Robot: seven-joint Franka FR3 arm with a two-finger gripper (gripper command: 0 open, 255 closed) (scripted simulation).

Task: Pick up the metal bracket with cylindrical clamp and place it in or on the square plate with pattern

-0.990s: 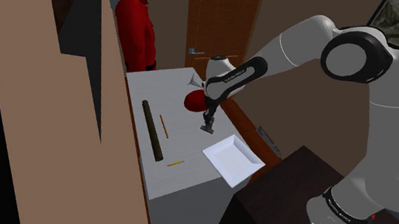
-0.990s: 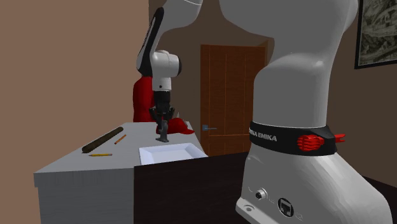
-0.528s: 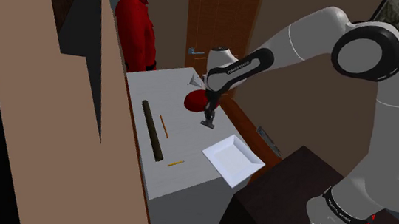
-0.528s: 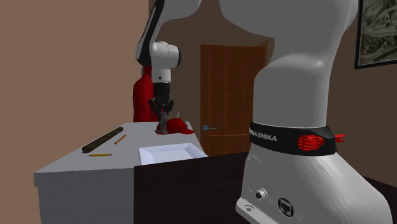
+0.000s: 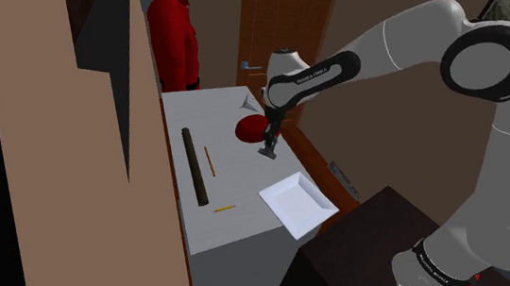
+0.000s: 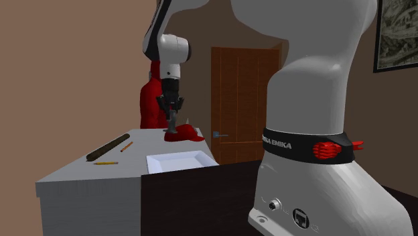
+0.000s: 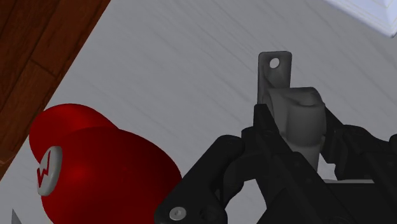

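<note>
Brown walls [image 6: 67, 67] and a wooden door [image 6: 238, 100] back the grey bench [image 5: 235, 235], where my gripper [image 5: 269, 144] is clenched on the grey bracket [image 7: 287, 105], holding it just above the surface beside the red cap [image 5: 249, 127]. I judge this the carry step: next I must swing toward the white square plate [image 5: 297, 204] near the bench's edge, centre over it, then lower and release.

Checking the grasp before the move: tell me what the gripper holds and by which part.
The gripper holds the bracket by its cylindrical clamp; the holed tab sticks out beyond the grip.
</note>
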